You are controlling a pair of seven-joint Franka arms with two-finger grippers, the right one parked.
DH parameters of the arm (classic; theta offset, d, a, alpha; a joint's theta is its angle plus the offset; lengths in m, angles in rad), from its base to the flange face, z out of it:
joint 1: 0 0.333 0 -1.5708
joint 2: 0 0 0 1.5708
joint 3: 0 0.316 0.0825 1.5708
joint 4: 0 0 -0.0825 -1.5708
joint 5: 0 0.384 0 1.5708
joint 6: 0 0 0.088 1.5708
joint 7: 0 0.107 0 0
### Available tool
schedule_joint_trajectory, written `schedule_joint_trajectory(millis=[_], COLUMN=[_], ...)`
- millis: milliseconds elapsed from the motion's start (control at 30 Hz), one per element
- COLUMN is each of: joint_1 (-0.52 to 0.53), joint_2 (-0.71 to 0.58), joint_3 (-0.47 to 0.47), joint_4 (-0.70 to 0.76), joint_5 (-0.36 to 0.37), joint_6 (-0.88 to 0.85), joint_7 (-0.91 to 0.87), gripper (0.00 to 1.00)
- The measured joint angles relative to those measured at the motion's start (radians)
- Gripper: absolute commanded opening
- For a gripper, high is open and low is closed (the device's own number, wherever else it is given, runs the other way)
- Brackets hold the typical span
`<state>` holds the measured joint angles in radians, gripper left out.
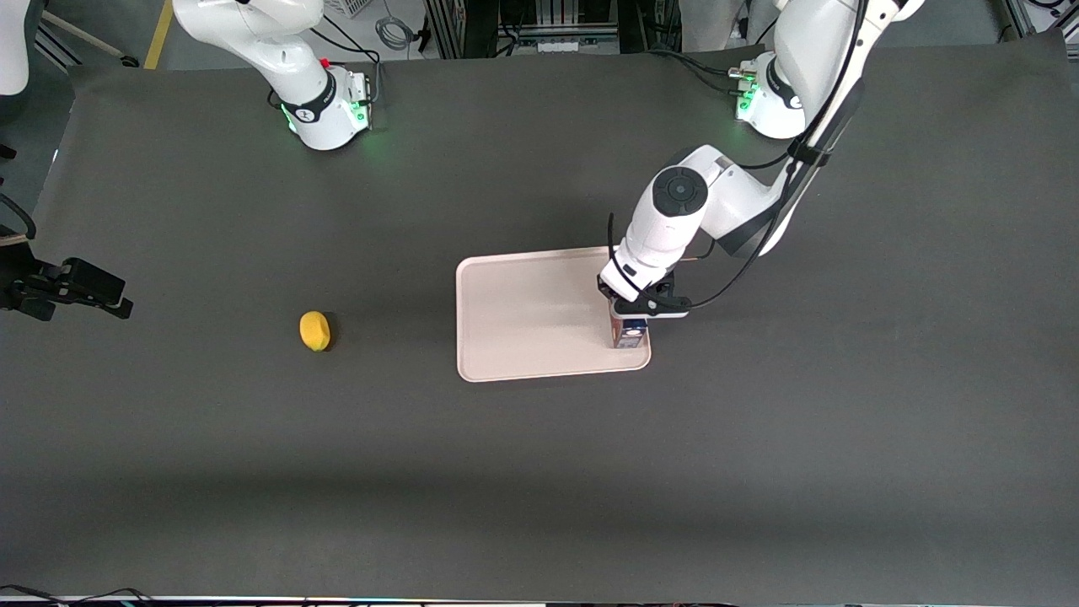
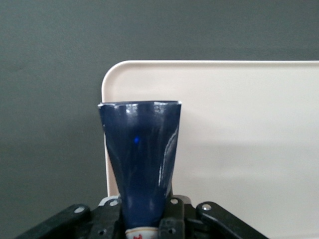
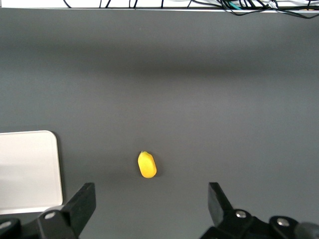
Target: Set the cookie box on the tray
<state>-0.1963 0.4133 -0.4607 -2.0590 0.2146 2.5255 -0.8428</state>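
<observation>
From the front, the gripper (image 1: 634, 314) hangs over the tray (image 1: 523, 316) corner nearest the working arm's end, holding the cookie box (image 1: 630, 335) upright there. A lemon (image 1: 314, 330) lies on the table (image 1: 539, 472) toward the parked arm's end. At the wrist, the jaws clamp the blue box (image 2: 139, 159) above the tray's (image 2: 239, 149) corner.

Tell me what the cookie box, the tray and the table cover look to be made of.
Cookie box: glossy coated carton, judging by the bright streaks on its navy face; the end effector holds it above the tray's corner nearest the working arm.
Tray: pale, smooth, probably plastic, with moulded rounded corners and a soft sheen.
Table cover: dark grey, matte, without glare; maybe paper or rubber sheet.
</observation>
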Motion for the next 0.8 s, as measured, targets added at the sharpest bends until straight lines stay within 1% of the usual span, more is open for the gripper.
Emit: schedule_joint_trajectory(millis=[67, 167, 200, 267, 333, 367, 400, 467, 500, 800], joint_1=[-0.006, -0.010, -0.011, -0.013, -0.015, -0.016, -0.017, -0.019, -0.020, -0.022], joint_2=[0.011, 0.021, 0.022, 0.023, 0.023, 0.023, 0.023, 0.023, 0.023, 0.023], joint_3=[0.011, 0.018, 0.019, 0.019, 0.019, 0.019, 0.019, 0.019, 0.019, 0.020], joint_4=[0.001, 0.001, 0.002, 0.003, 0.004, 0.005, 0.006, 0.008, 0.009, 0.014], joint_5=[0.018, 0.031, 0.033, 0.034, 0.035, 0.036, 0.036, 0.037, 0.037, 0.039], joint_6=[0.010, 0.020, 0.022, 0.022, 0.022, 0.022, 0.022, 0.022, 0.022, 0.022], joint_7=[-0.011, -0.024, -0.027, -0.031, -0.034, -0.035, -0.036, -0.038, -0.038, -0.040], gripper=[0.21, 0.28, 0.34, 0.53, 0.64, 0.72, 0.83, 0.98, 1.00, 1.00])
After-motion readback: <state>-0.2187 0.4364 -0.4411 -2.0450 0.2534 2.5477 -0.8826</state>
